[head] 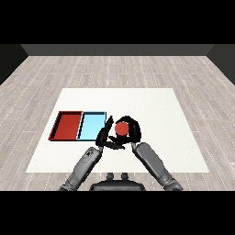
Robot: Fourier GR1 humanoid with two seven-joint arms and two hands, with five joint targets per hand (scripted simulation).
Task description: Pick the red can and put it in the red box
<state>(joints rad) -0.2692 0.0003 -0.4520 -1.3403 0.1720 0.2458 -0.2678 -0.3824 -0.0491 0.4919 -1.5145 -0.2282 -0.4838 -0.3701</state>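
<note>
We're looking down across a white surface (151,119), a broad pale sheet sitting on a floor of grey wood-look planks (114,69), with a dark wall band running along the far edge of the room. On the left part of the surface two shallow trays lie side by side, touching along one edge: the red tray (58,125) on the outside, the light blue tray (92,113) next to it, closer to the middle.

Now the tricky bits. Both grey forearms come up from the lower corners and are cut off at the bottom edge. The hands crowd together just right of the light blue tray, black on black, so it's hard to tell where one ends and the other begins.

And there's the red can (121,129), only its round red top clearly showing, its body hidden by dark fingers. The right hand (134,131) wraps round it, fingers curled over the far side and right side of the can, gripping it. The left hand (104,135) stands just beside it on the left, fingers straight and pointing up and away, held flat, its fingertips near the light blue tray's far right corner. The can sits beside that tray, well apart from the red tray.
</note>
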